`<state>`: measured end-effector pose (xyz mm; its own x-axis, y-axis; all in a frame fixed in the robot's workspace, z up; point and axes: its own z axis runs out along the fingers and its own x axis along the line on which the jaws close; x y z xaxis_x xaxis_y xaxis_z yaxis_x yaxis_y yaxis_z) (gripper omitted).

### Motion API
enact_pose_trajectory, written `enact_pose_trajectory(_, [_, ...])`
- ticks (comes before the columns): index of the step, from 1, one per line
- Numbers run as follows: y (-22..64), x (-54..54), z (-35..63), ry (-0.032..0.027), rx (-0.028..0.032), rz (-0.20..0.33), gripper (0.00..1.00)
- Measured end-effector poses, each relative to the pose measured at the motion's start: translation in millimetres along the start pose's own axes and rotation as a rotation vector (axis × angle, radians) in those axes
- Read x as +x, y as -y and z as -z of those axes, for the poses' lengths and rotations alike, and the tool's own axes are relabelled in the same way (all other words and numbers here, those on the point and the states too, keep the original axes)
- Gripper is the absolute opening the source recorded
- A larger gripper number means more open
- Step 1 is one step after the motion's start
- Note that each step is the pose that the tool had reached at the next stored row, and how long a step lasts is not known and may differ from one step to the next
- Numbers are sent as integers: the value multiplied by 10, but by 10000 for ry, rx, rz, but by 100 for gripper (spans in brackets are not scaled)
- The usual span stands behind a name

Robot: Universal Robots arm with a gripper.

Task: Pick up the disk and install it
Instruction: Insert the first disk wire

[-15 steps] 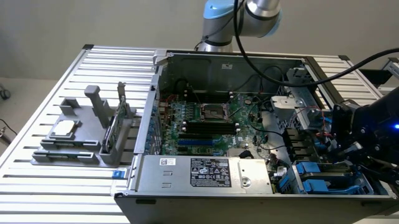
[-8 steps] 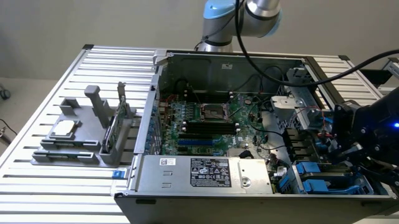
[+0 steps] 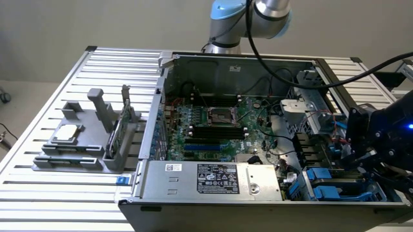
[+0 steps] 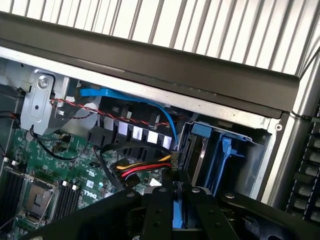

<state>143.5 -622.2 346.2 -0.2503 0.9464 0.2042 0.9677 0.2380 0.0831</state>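
From my console, the black gripper (image 4: 176, 192) has its fingers drawn in tight on a thin blue strip. I take this to be the edge of the blue-framed silver-grey metal disk (image 4: 174, 215), so I read it as clenched on the disk. I see the disk edge-on only, with neither its label nor its flat faces showing. The visible blue edge runs lengthwise between the fingers, towards the grey drive bay with blue plastic carriers (image 4: 215, 150) just beyond the fingertips. I cannot tell which end of the disk leads.

In the exterior view the gripper (image 3: 361, 154) hangs over the open black computer case (image 3: 258, 208) at about four o'clock of the case. It is directly above the drive bay (image 3: 326, 186) in that corner. The green motherboard (image 3: 213, 125) lies at the case's centre. The silver box-shaped power supply with a dark label (image 3: 213, 179) sits at six o'clock.

At nine o'clock of the case, towards the exterior view's left, a grey plastic holder (image 3: 71, 159) rests on the white slatted worktop (image 3: 38, 193). It carries a small square silver chip (image 3: 67, 133) and an upright thin dark green circuit card (image 3: 116, 135), both well apart from the gripper.
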Motion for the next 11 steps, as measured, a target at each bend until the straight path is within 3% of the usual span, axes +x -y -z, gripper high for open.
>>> enact_pose_trajectory(7, [-1, 0, 15, 208, 7, -581, 16])
enact_pose_trajectory(11, [-2, -1, 16, 397, -5, -887, 16])
